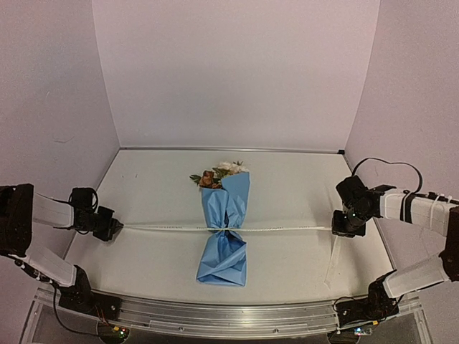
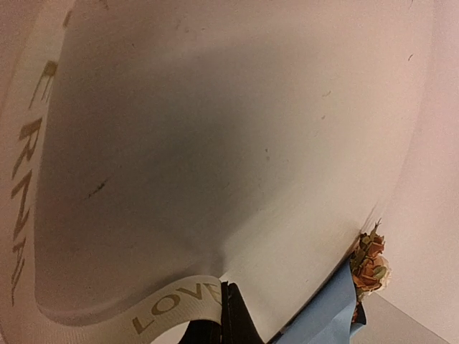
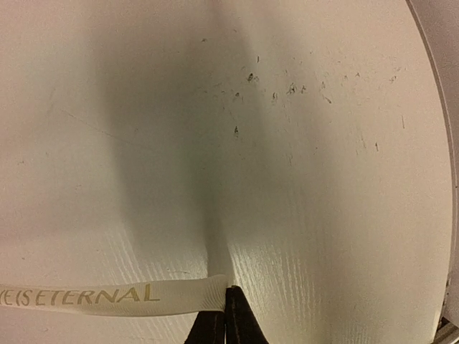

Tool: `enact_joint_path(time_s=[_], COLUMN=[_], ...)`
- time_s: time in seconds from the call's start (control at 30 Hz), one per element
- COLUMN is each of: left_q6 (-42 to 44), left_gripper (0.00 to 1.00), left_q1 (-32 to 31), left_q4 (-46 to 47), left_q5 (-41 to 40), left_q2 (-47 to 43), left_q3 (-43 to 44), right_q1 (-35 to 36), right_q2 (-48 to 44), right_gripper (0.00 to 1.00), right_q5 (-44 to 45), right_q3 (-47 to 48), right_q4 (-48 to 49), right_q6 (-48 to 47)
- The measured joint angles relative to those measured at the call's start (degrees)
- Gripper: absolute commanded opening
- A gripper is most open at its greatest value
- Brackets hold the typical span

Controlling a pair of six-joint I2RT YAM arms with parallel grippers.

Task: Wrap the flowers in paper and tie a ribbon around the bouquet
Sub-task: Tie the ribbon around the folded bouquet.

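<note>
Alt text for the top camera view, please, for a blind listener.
A cream ribbon stretches taut between the left gripper and right gripper, both shut on it, crossing the cinched waist of the blue paper. The flowers poke out of the paper's far end.

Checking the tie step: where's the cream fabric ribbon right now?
Top view: the long cream fabric ribbon stretches side to side, crossing the waist of the light-blue paper-wrapped bouquet at centre, pinched by the left gripper and right gripper.

Ribbon (image 3: 107,297), gold caps: right wrist view reads "…E IS ETERNAL"; left wrist view shows "LOVE" at btm, "ERNAL" up the left edge; no other legible txt.
</note>
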Motion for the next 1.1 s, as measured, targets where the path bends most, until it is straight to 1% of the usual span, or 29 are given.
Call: enact_joint_path(time_s=[0.2,0.43,0.63,0.83,1.1], left_q6=[2.3,3.8,5.2,6.7,8.9], left_gripper=[0.0,0.0,0.0,0.0,0.0], left_q1=[2.1,5.1,7.9,10.0,10.1], left_q4=[-2.0,-3.3,-4.8,-8.0,-10.4], left_q5=[3.3,7.5,10.3,11.1,11.6], left_q2=[0.1,1.1,2.0,2.4,2.4], left_q3=[0.5,0.6,0.7,2.1,4.1], right_q1=[-1.4,-5.9,-9.0,-10.3,-10.9], right_q2=[-1.5,-5.0,-7.2,-9.2,-10.8], right_gripper=[0.0,0.0,0.0,0.0,0.0], right_q5=[-0.8,-4.2,-7.2,-9.6,-10.1], right_q3=[-0.8,-4.4,-5.5,-6.0,-5.9], right_q4=[-0.4,-1.4,-2.8,-4.6,-7.8], right_q6=[1.1,2.8,3.7,4.1,3.6])
